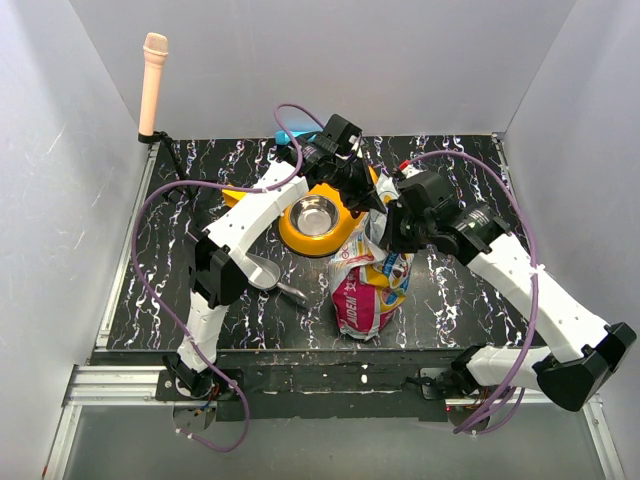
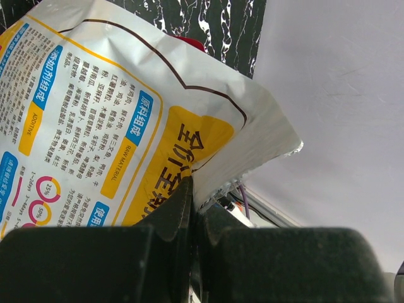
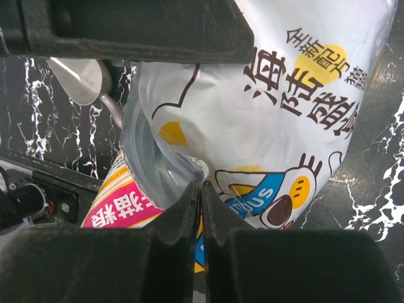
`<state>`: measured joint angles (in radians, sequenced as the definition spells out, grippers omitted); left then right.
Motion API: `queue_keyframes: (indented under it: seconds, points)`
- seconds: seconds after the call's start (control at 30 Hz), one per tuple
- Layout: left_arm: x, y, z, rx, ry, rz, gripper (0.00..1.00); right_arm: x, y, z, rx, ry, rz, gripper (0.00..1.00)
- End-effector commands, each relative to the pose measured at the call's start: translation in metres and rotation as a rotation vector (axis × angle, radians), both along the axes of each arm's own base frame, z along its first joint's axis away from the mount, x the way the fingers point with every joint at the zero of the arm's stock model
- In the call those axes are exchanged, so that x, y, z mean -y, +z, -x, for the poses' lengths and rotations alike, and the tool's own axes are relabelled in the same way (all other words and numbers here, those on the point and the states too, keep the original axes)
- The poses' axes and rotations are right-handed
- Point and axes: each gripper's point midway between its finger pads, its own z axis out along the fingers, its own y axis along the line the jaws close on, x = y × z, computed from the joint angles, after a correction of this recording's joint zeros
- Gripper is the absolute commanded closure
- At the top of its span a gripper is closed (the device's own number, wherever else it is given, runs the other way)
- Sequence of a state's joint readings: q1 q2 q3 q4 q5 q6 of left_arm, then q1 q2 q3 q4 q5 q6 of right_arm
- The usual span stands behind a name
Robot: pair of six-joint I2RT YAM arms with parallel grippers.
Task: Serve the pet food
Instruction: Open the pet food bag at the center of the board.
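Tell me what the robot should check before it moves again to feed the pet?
1. Left gripper pinching the bag at its top edge: ok.
2. Right gripper pinching the bag's edge: ok.
3. Bag mouth open, silver inside showing: ok.
4. Bowl next to the bag, its visible cup empty: ok.
5. Scoop lying free, not in a gripper: ok.
6. Food inside the bag: cannot tell, none shows.
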<state>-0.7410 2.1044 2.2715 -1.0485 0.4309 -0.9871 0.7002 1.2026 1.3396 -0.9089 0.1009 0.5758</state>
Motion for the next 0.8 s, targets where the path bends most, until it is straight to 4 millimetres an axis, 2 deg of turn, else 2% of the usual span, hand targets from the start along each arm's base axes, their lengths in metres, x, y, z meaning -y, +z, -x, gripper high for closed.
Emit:
queue_keyframes:
  seconds: [0.0,0.27,0.37,0.53,0.77]
  points:
    - [0.009,0.109,0.003,0.191,-0.03,0.277,1.0,-0.012,0.009,-0.004,0.032,0.09,-0.006,0.86]
    - [0.009,0.11,0.006,0.189,-0.037,0.283,1.0,-0.014,0.033,-0.011,0.126,0.113,-0.039,0.77]
    - [0.009,0.108,0.006,0.186,-0.036,0.281,1.0,-0.011,0.036,-0.012,0.131,0.106,-0.022,0.75]
    - [0.008,0.107,0.006,0.183,-0.032,0.28,1.0,-0.01,0.05,-0.01,0.159,0.125,-0.033,0.71]
    - [0.01,0.112,0.006,0.192,-0.033,0.292,1.0,-0.015,0.044,-0.018,0.154,0.151,0.004,0.69]
